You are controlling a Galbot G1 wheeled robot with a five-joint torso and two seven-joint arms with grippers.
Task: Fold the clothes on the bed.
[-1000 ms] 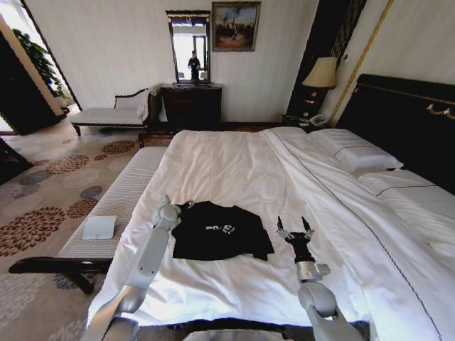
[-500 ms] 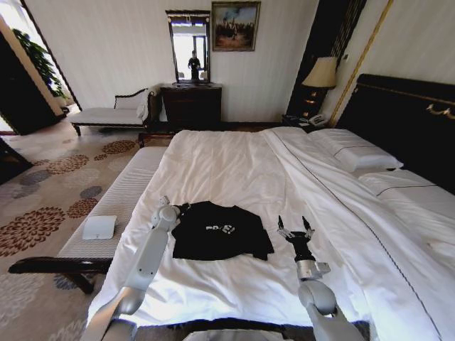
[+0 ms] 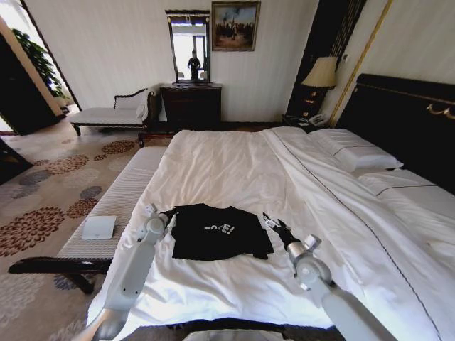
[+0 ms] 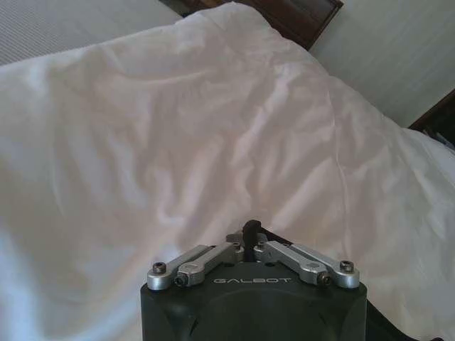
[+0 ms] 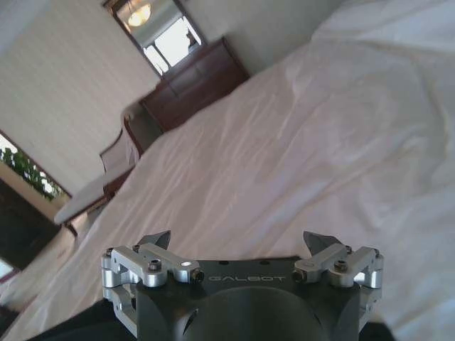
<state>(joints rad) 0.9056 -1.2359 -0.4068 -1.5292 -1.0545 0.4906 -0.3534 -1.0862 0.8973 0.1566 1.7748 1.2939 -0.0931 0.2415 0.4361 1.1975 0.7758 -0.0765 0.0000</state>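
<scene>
On the near part of the wide white-sheeted bed [image 3: 234, 163], seen from the head camera, the soft black short-sleeved T-shirt [image 3: 217, 231] with white chest lettering lies flat. The left gripper [image 3: 169, 212] sits at the shirt's left shoulder, apparently touching the fabric. The right gripper [image 3: 273, 225] lies at the shirt's right sleeve edge, fingers spread. A long cushioned bench [image 3: 114, 206] stands beside the bed.

From the left wrist, the left gripper [image 4: 247, 231] has its metal linkages drawn together, fingertips pinched closed over rumpled white duvet [image 4: 178, 128]; whether cloth is caught I cannot tell.

From the right wrist, the right gripper [image 5: 238, 245] stands wide open, dark pointed fingertips [image 5: 158, 240] apart, holding nothing, black fabric at its base.
</scene>
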